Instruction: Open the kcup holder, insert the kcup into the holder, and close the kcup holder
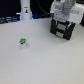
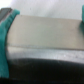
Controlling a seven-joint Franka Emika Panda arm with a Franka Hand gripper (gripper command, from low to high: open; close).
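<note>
1. Nearest the camera in the exterior view: the kcup (image 1: 22, 43), a small white pod with a green top, upright on the pale table (image 1: 45, 65), alone toward the exterior view's left.
2. The kcup holder (image 1: 64, 30), a black box with 2 pale marks on its front, sits at the exterior view's right, well apart from the kcup. No drawer slots visible; looks closed, but the picture is blurry.
3. The white arm (image 1: 64, 10) comes in from the top right and hangs directly over the holder, wrist pointing down, its lower end overlapping the box's top edge.
4. The gripper (image 1: 63, 19) is at the holder's top. Contact can't be confirmed from the exterior view.
5. Wrist view: 2 teal fingertips (image 2: 7, 32) frame a flat grey surface (image 2: 45, 31) with a dark band below it, very close to the lens. The tips sit at opposite edges of the frame, so the jaws are spread wide with the grey surface between them.
6. A tall white bottle-like object (image 1: 25, 11) stands at the back, toward the exterior view's left, clear of the arm.
</note>
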